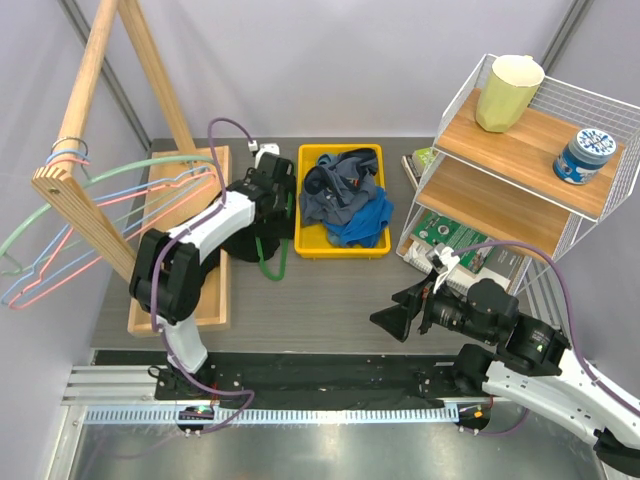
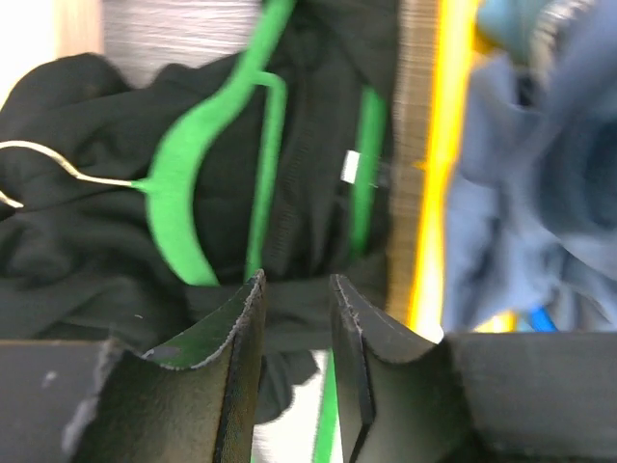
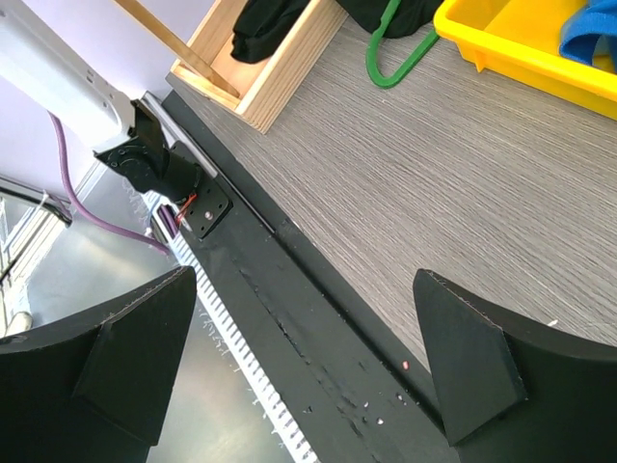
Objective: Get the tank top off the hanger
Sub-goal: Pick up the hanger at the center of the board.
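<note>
The black tank top [image 1: 243, 243] lies bunched on the table between the wooden rack base and the yellow bin, still threaded on a green hanger [image 1: 276, 264]. My left gripper [image 1: 272, 192] hangs over it. In the left wrist view the tank top [image 2: 77, 241] fills the left side, and the green hanger [image 2: 183, 183] with its wire hook runs across it. My left gripper [image 2: 297, 289] has its jaws narrowly apart, with a band of black fabric across their tips. My right gripper [image 1: 395, 318] is wide open over the table's near edge and holds nothing [image 3: 307, 278].
A yellow bin [image 1: 300, 205] of blue and grey clothes sits right of the tank top. A wooden rack [image 1: 62, 182] with several empty hangers stands on its base [image 1: 182, 300] at the left. A wire shelf [image 1: 520, 150] with a cup and a tin stands at the right.
</note>
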`<state>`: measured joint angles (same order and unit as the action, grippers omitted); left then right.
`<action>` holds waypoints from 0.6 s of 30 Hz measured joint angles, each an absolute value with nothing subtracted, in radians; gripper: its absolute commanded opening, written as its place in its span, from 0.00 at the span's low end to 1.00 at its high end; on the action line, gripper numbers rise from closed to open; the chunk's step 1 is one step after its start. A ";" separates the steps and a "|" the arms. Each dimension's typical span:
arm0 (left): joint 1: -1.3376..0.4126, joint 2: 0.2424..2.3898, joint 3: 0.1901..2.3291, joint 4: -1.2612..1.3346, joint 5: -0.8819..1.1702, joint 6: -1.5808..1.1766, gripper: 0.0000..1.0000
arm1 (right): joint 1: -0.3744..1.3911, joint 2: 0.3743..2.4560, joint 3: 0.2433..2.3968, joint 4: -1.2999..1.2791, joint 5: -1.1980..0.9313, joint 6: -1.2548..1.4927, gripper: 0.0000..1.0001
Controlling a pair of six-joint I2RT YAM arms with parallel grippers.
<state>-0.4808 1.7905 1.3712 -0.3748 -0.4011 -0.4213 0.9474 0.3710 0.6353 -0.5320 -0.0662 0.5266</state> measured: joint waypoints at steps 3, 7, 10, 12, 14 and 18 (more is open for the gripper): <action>-0.453 1.821 1.403 -0.414 -0.401 -0.438 0.31 | 0.947 0.371 0.635 -0.531 -0.071 0.525 1.00; -0.429 1.861 1.427 -0.453 -0.401 -0.451 0.25 | 0.947 0.371 0.635 -0.531 -0.079 0.524 1.00; -0.413 1.911 1.473 -0.482 -0.410 -0.465 0.21 | 0.947 0.371 0.635 -0.531 -0.087 0.522 1.00; -0.402 1.948 1.502 -0.504 -0.431 -0.471 0.22 | 0.947 0.370 0.635 -0.531 -0.091 0.521 1.00; -0.395 1.980 1.529 -0.537 -0.463 -0.473 0.24 | 0.947 0.368 0.635 -0.531 -0.092 0.521 1.00; -0.379 2.009 1.542 -0.578 -0.507 -0.498 0.32 | 0.947 0.364 0.635 -0.528 -0.094 0.521 1.00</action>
